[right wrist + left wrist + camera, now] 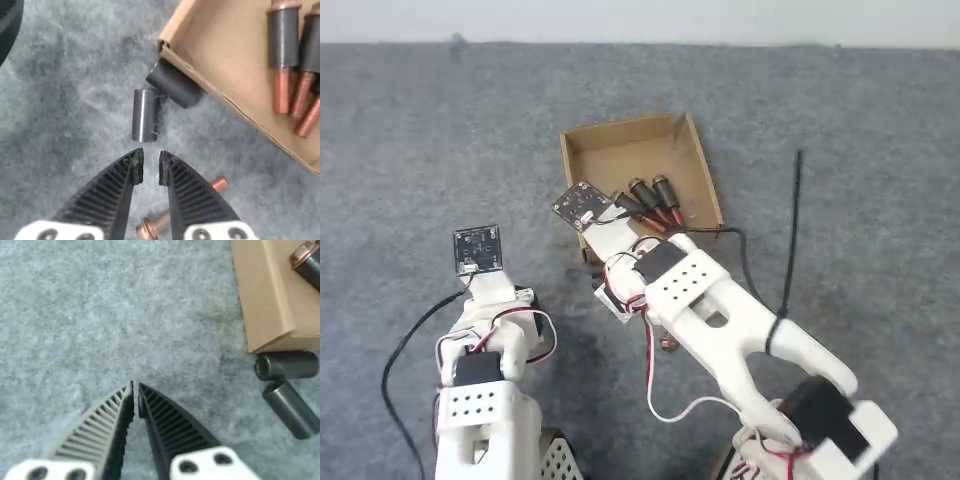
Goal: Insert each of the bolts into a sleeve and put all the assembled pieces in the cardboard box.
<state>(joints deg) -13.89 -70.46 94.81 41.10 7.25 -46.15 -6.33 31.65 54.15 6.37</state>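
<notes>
On grey carpet (420,120), sleeves (145,115) at the cardboard box's (225,45) seven o'clock could be knocked rolling by the slightly parted, empty right gripper (150,167); the left gripper (136,390) is clenched on nothing.

Two sleeves (145,115), three assembled pieces (283,50)

Bright, even light falls from above; soft, faint shadows lie on the grey bench (410,140) beside the right arm (740,320).

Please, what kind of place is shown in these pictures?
Probably a robotics test bench: a table covered in grey felt, the small left arm and right arm with bare wiring, and a cardboard box holding sleeved bolts.
</notes>
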